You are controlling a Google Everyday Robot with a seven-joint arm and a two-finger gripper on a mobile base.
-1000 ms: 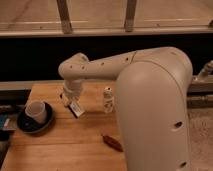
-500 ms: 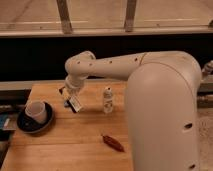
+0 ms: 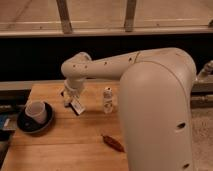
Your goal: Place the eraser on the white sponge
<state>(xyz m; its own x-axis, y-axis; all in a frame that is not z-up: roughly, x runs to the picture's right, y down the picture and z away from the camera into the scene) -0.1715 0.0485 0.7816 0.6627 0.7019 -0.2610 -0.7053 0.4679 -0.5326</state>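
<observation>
Progress is sitting about midway: the white arm (image 3: 150,85) is reaching over the wooden table (image 3: 60,152), with its gripper (image 3: 71,100) hanging just beside the cup (image 3: 36,111) and pinching the eraser (image 3: 78,107), which is tilting beneath it. The white sponge is not showing clearly, so the placing is still waiting.

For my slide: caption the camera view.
Gripper holds the eraser over the wooden table, beside a cup on a saucer.
</observation>
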